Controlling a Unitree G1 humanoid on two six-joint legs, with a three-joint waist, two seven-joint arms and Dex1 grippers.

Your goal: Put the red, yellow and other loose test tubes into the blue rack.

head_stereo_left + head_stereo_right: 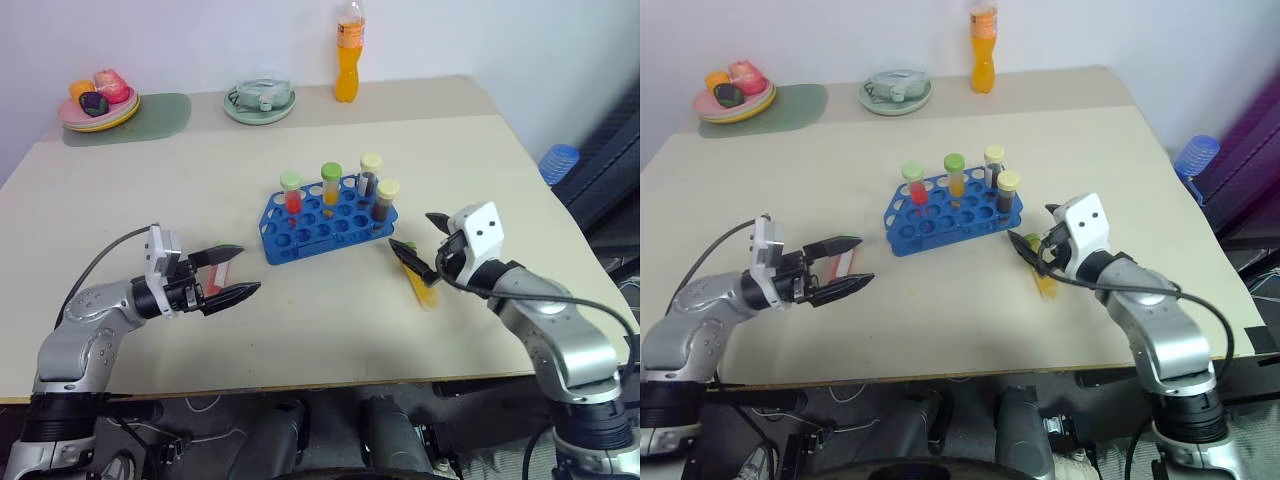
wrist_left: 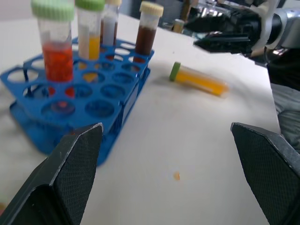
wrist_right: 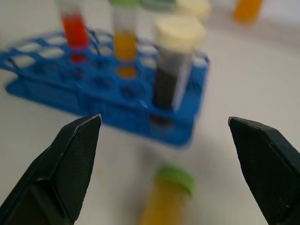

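Blue rack: stands at table centre, upright, carrying four capped tubes.
Racked tubes: red tube and yellow tube with green caps on the left; two dark tubes with cream caps on the right.
Loose yellow tube: lies on its side on the table, just right of the rack's right end, green cap toward the rack.
Left gripper: jaws spread wide, nothing between them; hovers near-left of the rack, well apart from the loose tube.
Right gripper: jaws spread wide, empty; sits directly above the loose tube, not touching it as far as the wrist view shows.
Handling estimate: small plastic tube, probably light and rigid; the smooth round wall may roll or slip under a skewed pinch.
Grasp point: across the body just below the cap, fingers square to the tube's length.
Insertion note: the tube must be turned upright, cap up, before it enters a free hole.
Risk: a nudge could roll the tube toward the table's right edge.
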